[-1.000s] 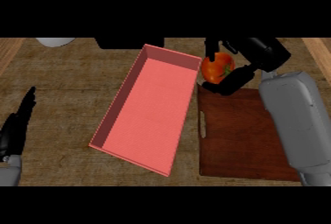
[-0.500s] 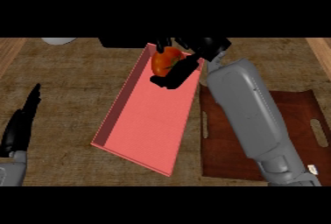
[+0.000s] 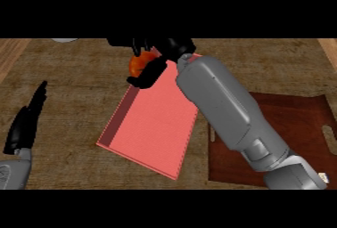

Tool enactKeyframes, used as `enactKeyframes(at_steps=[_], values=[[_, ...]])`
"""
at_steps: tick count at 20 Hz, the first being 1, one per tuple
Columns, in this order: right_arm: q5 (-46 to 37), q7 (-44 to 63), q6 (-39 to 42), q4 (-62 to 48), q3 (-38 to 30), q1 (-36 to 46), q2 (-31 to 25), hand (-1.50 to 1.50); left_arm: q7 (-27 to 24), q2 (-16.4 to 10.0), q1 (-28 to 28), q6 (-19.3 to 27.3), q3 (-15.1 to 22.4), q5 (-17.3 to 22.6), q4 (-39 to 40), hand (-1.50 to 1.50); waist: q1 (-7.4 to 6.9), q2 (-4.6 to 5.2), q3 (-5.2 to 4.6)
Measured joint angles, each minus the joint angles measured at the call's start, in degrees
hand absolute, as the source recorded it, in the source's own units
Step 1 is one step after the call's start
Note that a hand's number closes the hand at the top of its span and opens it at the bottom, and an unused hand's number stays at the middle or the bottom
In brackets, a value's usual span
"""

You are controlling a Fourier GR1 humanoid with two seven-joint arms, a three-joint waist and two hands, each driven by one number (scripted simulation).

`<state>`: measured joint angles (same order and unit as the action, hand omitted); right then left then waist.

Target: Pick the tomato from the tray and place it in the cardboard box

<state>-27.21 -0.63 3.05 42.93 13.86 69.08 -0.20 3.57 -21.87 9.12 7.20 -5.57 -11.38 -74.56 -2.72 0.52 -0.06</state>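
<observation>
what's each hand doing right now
Left hand: open, holding nothing.
Right hand: shut on the tomato, at the cardboard box's far end.

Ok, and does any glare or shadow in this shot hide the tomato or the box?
Head view: no glare on the tomato, but the right hand covers most of it with dark fingers; the box has its left inner wall in shade and its floor evenly lit; the grey forearm carries a soft highlight and hides the box's far right corner.
</observation>
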Motion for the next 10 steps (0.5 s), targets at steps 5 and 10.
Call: enactKeyframes(at_steps=[5, 10], values=[[6.4, 2.8, -6.6, -6.9, 6.0, 1.1, 0.1, -1.50, -0.8, 0.3, 1.3, -0.3, 0.4, -0.6, 1.3, 0.00, -1.61, 0.35, -0.03], [13.6, 2.9, -8.0, -12.1, 9.6, 1.8, 0.2, -1.50, 0.0, 0.5, 2.6, -0.7, 0.7, -1.0, 1.1, 0.00, -2.50, 0.57, -0.02]])
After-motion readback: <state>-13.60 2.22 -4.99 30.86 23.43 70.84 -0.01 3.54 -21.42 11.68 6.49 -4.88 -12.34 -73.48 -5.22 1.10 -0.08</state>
